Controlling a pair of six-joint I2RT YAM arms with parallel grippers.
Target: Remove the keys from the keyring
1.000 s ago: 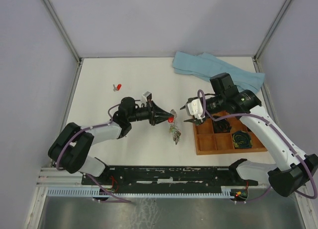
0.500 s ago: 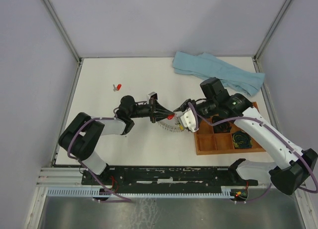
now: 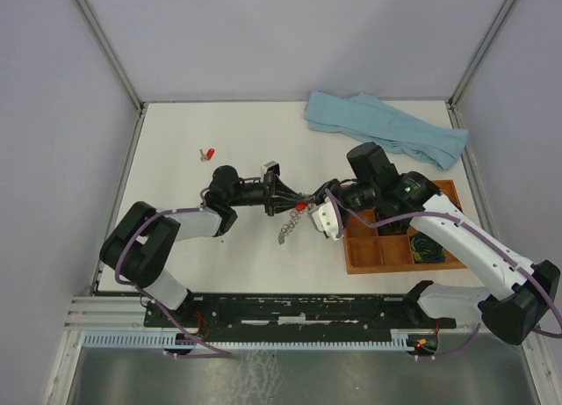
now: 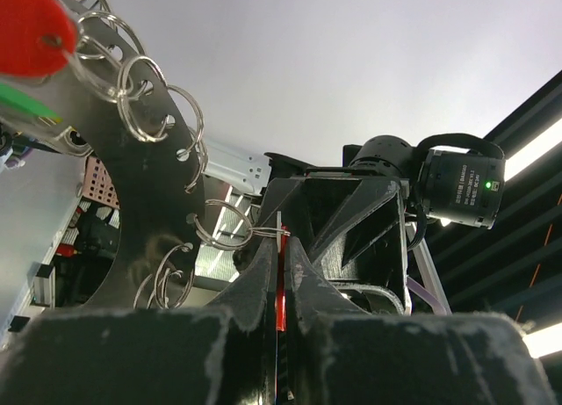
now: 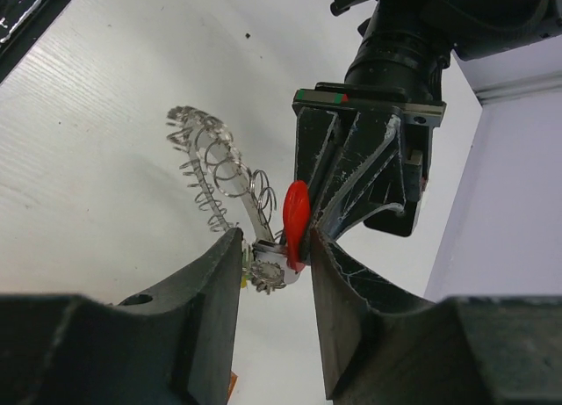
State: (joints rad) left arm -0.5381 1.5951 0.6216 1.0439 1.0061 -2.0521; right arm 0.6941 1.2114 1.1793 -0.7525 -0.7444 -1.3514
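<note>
The keyring (image 3: 288,225) is a silvery band fringed with small loops, hanging over the table between both arms. My left gripper (image 3: 292,198) is shut on its top end. In the left wrist view a thin red strip and a small loop sit between the fingertips (image 4: 263,269), and the keyring (image 4: 145,168) runs up to a red key head (image 4: 31,27). My right gripper (image 5: 274,247) faces the left gripper (image 5: 364,159). Its fingers are still closing from both sides on a red key (image 5: 296,212) and the metal clasp beside it. The keyring (image 5: 211,159) trails beyond. From above, the red key (image 3: 301,207) shows beside the right gripper (image 3: 318,208).
A loose red key (image 3: 209,154) lies on the white table at the back left. A blue towel (image 3: 386,128) lies at the back right. A wooden compartment tray (image 3: 378,267) with dark coiled bundles (image 3: 428,245) sits under my right arm.
My right gripper has moved left to the keyring and narrowed onto the red key. The left gripper stayed shut and turned towards it, and the ring swung with it.
</note>
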